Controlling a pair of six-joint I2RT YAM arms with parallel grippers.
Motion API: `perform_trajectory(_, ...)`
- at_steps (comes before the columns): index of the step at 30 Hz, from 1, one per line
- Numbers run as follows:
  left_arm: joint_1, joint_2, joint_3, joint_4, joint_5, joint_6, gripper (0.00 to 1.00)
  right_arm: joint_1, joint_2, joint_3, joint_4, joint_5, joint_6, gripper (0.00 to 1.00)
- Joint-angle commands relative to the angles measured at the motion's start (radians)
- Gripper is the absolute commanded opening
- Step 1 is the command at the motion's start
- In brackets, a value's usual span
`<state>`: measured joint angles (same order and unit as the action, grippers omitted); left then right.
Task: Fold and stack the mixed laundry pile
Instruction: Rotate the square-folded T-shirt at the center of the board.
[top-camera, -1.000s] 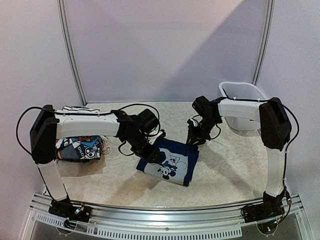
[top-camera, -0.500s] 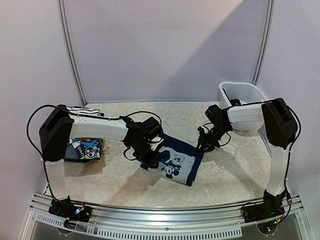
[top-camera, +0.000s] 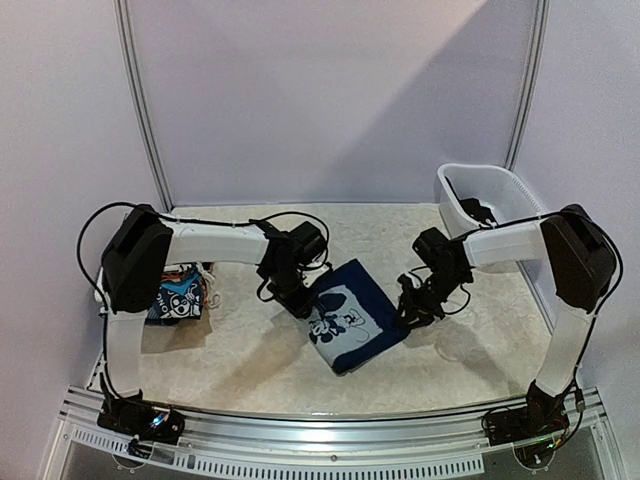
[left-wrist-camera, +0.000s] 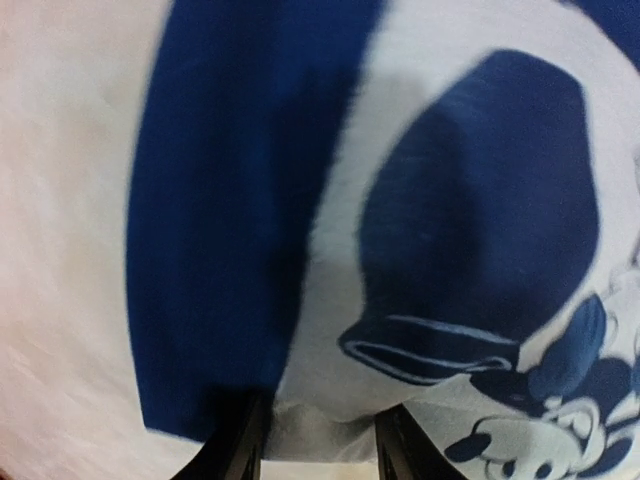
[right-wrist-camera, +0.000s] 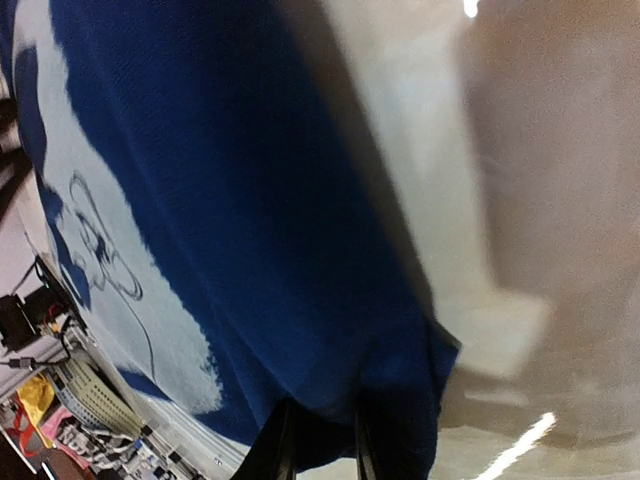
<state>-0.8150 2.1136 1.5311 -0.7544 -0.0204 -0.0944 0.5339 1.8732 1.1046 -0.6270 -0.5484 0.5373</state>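
Cloth fills both our wrist views: the navy Mickey Mouse garment (top-camera: 352, 328) is spread over the table (top-camera: 470, 350) between our two pincers. Our left pincer (top-camera: 302, 302) is part open at the corner nearest it, pale print running in between the fingers (left-wrist-camera: 235, 450). Our right pincer (top-camera: 409, 312) seems to pinch the opposite edge, though blur makes the bite hard to judge. Outward of the left pincer sits a folded blue cartoon-print piece (top-camera: 180, 300) with orange bits. Behind the right pincer stands a white plastic tub (top-camera: 490, 195).

Navy garment (top-camera: 352, 318) with white cartoon print
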Motion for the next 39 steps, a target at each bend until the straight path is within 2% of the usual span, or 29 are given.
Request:
perform_trajectory(1, 0.036, 0.078, 0.142, -0.082, -0.138, 0.104, 0.39, 0.170, -0.014, -0.040, -0.054, -0.013, 0.078, 0.21)
perform_trajectory(5, 0.036, 0.001, 0.196, -0.111, -0.226, 0.087, 0.45, 0.197, -0.083, 0.007, -0.143, 0.016, 0.083, 0.21)
perform_trajectory(10, 0.036, -0.163, 0.080, -0.044, -0.247, -0.023, 0.57, 0.196, -0.146, 0.152, -0.314, 0.091, 0.003, 0.27)
perform_trajectory(11, 0.038, -0.190, 0.047, -0.023, -0.250, -0.052, 0.63, 0.196, -0.151, 0.175, -0.329, 0.101, -0.005, 0.28)
perform_trajectory(13, 0.048, -0.234, -0.015, 0.022, -0.258, -0.138, 0.97, 0.194, -0.154, 0.214, -0.343, 0.121, -0.022, 0.31)
perform_trajectory(14, 0.061, -0.248, -0.043, 0.045, -0.244, -0.178, 0.99, 0.191, -0.155, 0.227, -0.341, 0.135, -0.026, 0.32)
perform_trajectory(17, 0.108, -0.256, -0.078, 0.076, -0.112, -0.230, 1.00, 0.170, -0.149, 0.244, -0.307, 0.170, -0.019, 0.36)
perform_trajectory(20, 0.111, -0.276, -0.099, 0.115, -0.061, -0.241, 1.00, 0.126, -0.125, 0.281, -0.279, 0.197, 0.010, 0.41)
perform_trajectory(25, 0.125, -0.254, -0.112, 0.149, 0.116, -0.291, 0.94, 0.075, -0.055, 0.356, -0.236, 0.212, 0.021, 0.56)
perform_trajectory(30, 0.145, -0.198, -0.122, 0.200, 0.194, -0.357, 0.87, 0.018, 0.015, 0.365, -0.177, 0.199, 0.019, 0.59)
perform_trajectory(39, 0.179, -0.071, -0.043, 0.182, 0.275, -0.406, 0.80, -0.050, 0.117, 0.397, -0.160, 0.144, -0.046, 0.59)
